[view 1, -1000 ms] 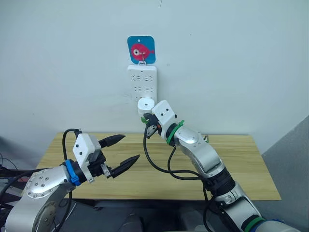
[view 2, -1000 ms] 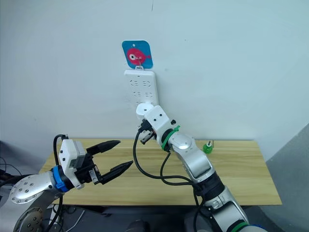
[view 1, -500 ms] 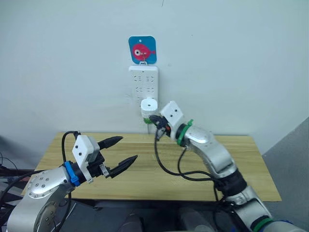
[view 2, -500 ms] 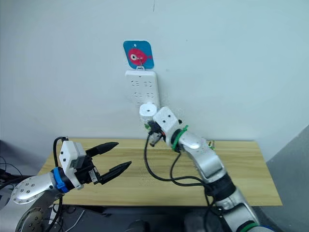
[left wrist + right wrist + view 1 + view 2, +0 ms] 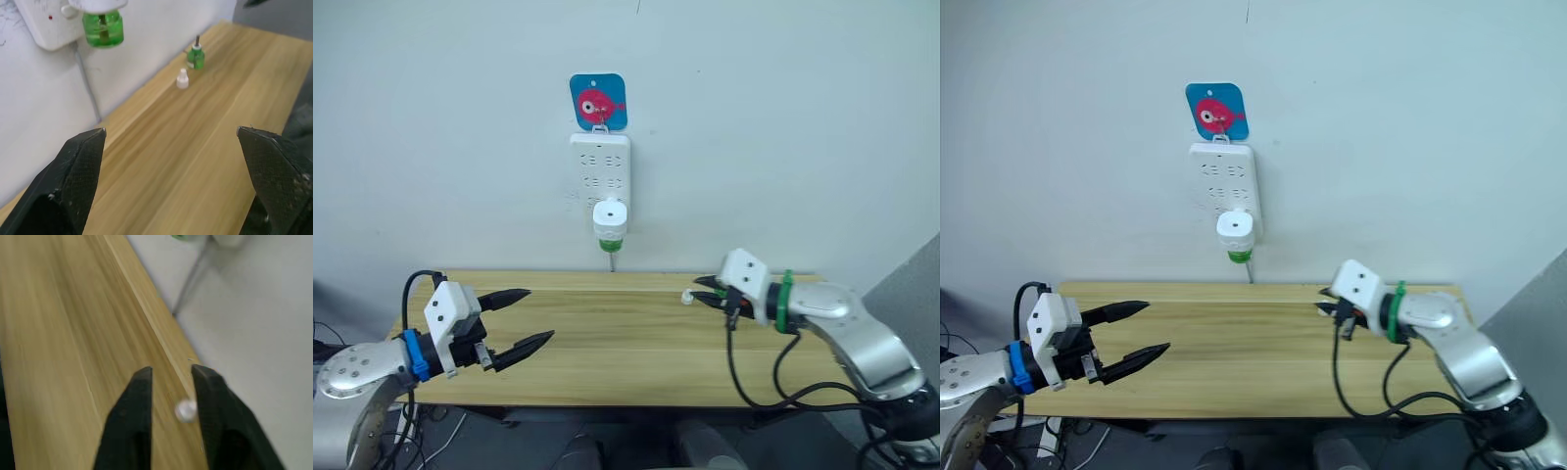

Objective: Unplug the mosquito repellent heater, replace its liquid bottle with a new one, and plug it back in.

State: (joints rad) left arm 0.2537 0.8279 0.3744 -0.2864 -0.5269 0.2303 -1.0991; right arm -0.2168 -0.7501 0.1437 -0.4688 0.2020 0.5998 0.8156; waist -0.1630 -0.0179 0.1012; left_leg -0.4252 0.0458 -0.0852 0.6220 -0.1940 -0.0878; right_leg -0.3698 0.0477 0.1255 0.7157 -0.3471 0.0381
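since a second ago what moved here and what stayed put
The right gripper has let go of the mosquito repellent heater and drawn back from the wall, a little lower but still well above the table, near a small white cap. The left gripper has sunk lower and nearer the table's left edge, jaws open as before. The heater stays plugged into the socket strip with a green bottle under it.

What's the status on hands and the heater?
Left hand open, empty, over the table. Right hand slightly open, empty, by the small white cap. Heater plugged into the strip, green bottle fitted. Nothing blocking.
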